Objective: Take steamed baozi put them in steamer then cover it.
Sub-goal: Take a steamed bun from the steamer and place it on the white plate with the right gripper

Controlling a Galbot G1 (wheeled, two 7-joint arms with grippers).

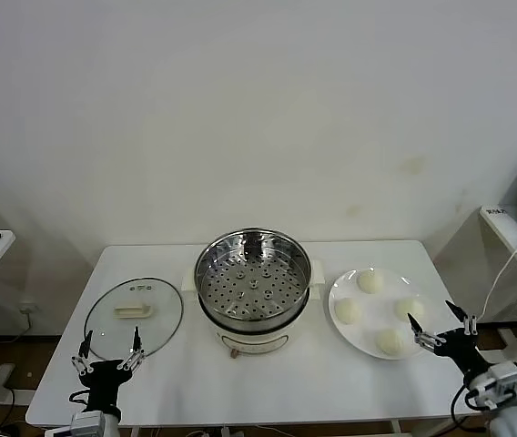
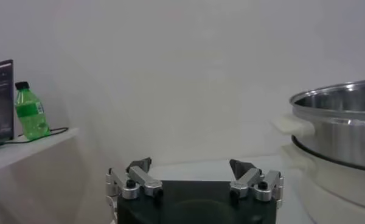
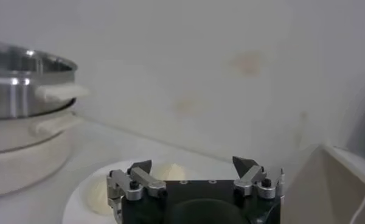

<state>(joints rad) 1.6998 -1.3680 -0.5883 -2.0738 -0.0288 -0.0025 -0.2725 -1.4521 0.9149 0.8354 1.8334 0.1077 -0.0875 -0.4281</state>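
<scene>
Four pale baozi lie on a white plate point(image 1: 354, 339) at the right: one at the back point(image 1: 370, 281), one at the left point(image 1: 347, 311), one at the right point(image 1: 409, 309), one at the front point(image 1: 390, 341). The steel steamer point(image 1: 253, 279) stands at the table's middle with its perforated tray bare; it also shows in the left wrist view point(image 2: 340, 131) and the right wrist view point(image 3: 21, 85). The glass cover point(image 1: 134, 316) lies flat at the left. My right gripper point(image 1: 441, 326) is open beside the plate's right edge. My left gripper point(image 1: 108, 350) is open at the cover's near edge.
A side table with a green bottle point(image 2: 30, 111) and a laptop stands off to the left in the left wrist view. Another side table point(image 1: 513, 232) with a laptop and cable stands at the right. The white table's front edge point(image 1: 240, 423) lies behind both grippers.
</scene>
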